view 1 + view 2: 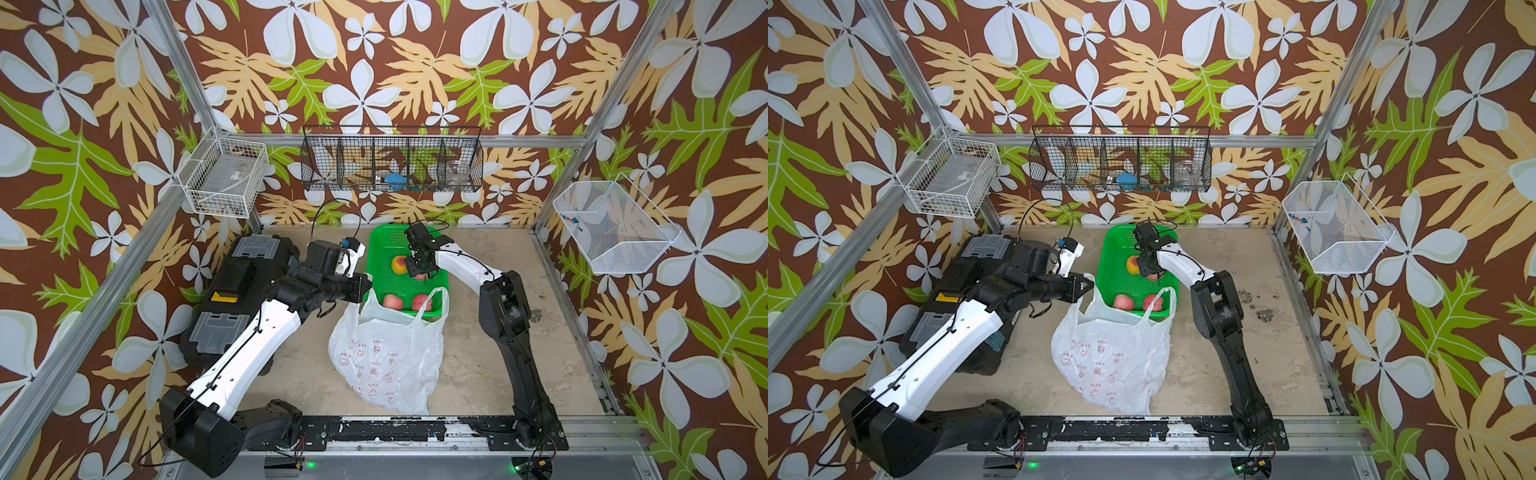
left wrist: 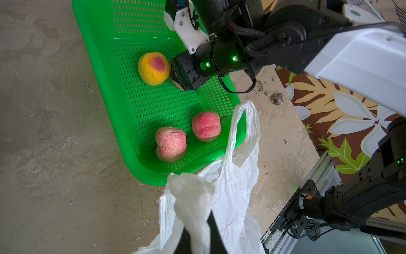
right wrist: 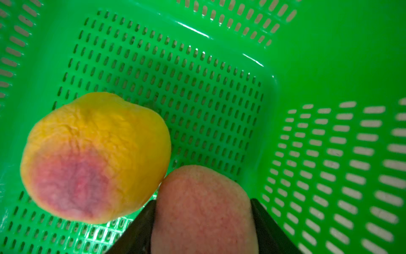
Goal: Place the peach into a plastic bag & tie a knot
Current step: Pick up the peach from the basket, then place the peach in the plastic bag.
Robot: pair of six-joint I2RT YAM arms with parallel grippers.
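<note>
The white plastic bag [image 1: 386,357] [image 1: 1113,353] lies crumpled in front of the green basket [image 1: 382,241]. My left gripper [image 1: 365,286] [image 2: 198,231] is shut on one bunched handle of the bag and holds it up. The bag's other handle loop [image 2: 248,123] stands free, and no knot is in view. My right gripper [image 1: 422,274] [image 3: 203,211] reaches down into the basket, its two fingers pressed against the sides of a pink peach [image 3: 204,209]. A yellow peach [image 3: 94,154] [image 1: 400,264] touches that one.
Two more pink peaches [image 2: 171,144] [image 2: 206,126] sit at the basket's near end by the bag's mouth. A black toolbox [image 1: 237,291] lies under the left arm. A small metal fitting [image 1: 1264,314] rests on the table right of the right arm. Wire baskets hang on the walls.
</note>
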